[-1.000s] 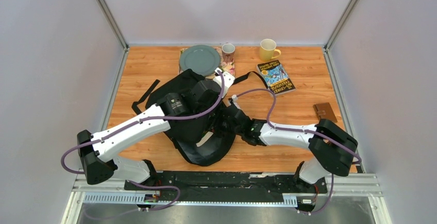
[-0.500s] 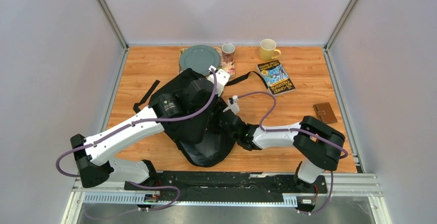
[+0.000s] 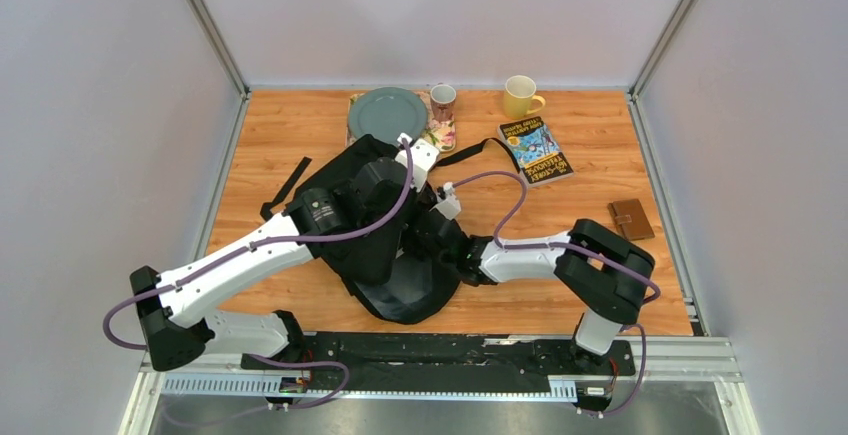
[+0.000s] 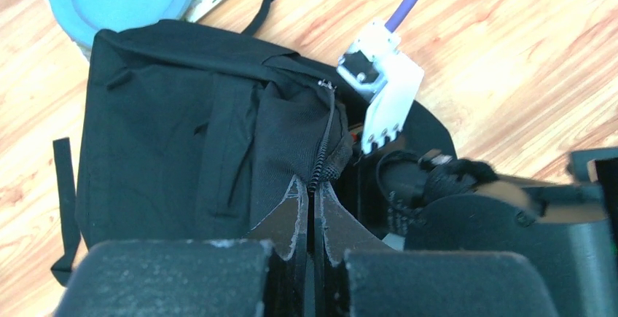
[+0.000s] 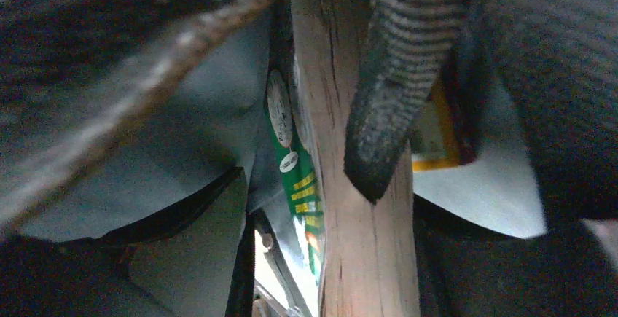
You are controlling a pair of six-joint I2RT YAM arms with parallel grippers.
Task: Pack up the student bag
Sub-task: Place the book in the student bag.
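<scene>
Left wrist view: your left claw (image 4: pixel 311 208) is clamped tight on the student bag (image 4: pixel 167 135) at its zip edge. The right claw (image 3: pixel 438 243) is inside the bag with its fingers apart, and I can't tell whether they're moving. You're likely mid-loading, so back out gently.

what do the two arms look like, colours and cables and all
The left arm and right arm match: white shell links between bulky black joint housings. A purple cable runs along each to a white camera bracket at the wrist. The left gripper is black, its flat fingers toothed along the inner edges. No readable markings.
</scene>
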